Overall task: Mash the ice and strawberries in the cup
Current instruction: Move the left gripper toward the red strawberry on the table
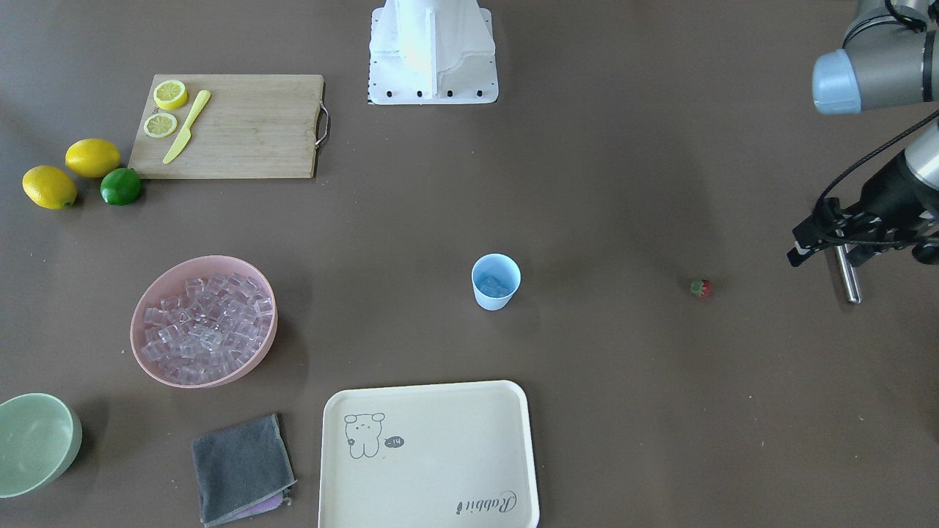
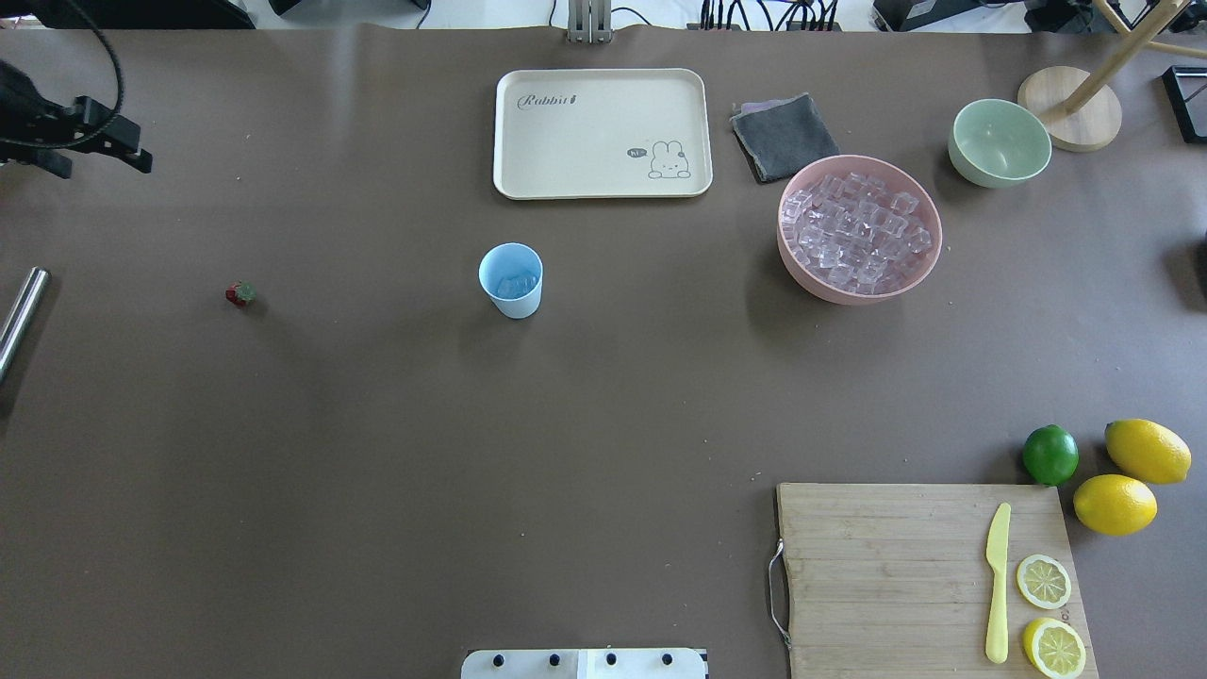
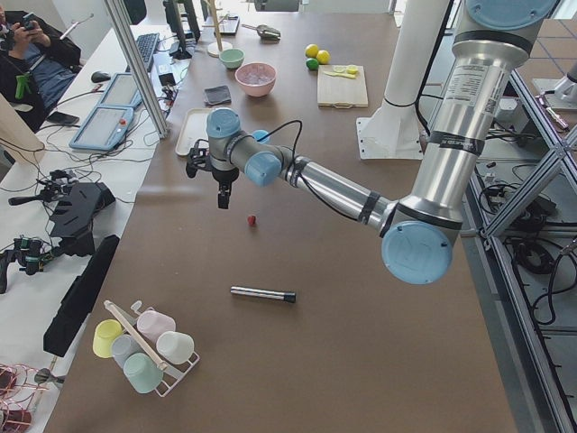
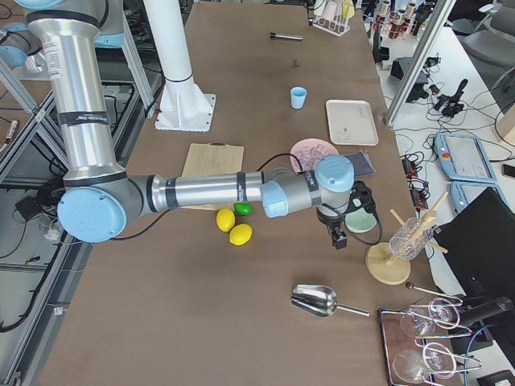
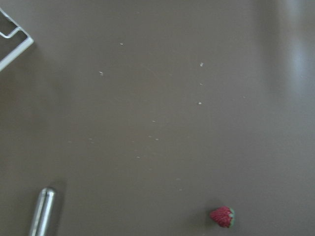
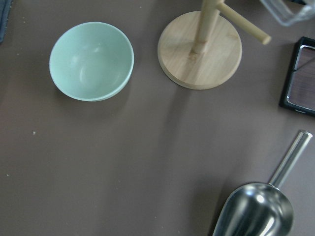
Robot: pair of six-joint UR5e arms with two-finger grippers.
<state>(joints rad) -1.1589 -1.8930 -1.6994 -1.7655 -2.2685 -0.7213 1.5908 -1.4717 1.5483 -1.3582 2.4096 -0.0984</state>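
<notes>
The light blue cup (image 1: 496,282) (image 2: 511,280) stands upright mid-table with a few clear ice cubes (image 2: 517,285) inside. Many more ice cubes (image 2: 858,231) fill a pink bowl (image 1: 150,352). A tiny red strawberry (image 1: 700,288) (image 2: 240,293) (image 5: 222,217) lies alone on the table, on the cup's left-arm side. My left gripper (image 1: 810,235) (image 2: 94,160) hovers above the table beyond the strawberry and looks open and empty. My right gripper (image 4: 338,237) hangs near the pale green bowl (image 6: 91,61). It shows only in the exterior right view, where it looks open and empty.
A metal rod (image 2: 19,316) (image 3: 262,294) lies near the left gripper. A steel scoop (image 6: 256,211) and a wooden stand (image 6: 199,49) sit by the right gripper. Also on the table: a cream tray (image 2: 603,132), grey cloth (image 2: 783,137), and cutting board (image 2: 896,566) with knife, lemons and lime.
</notes>
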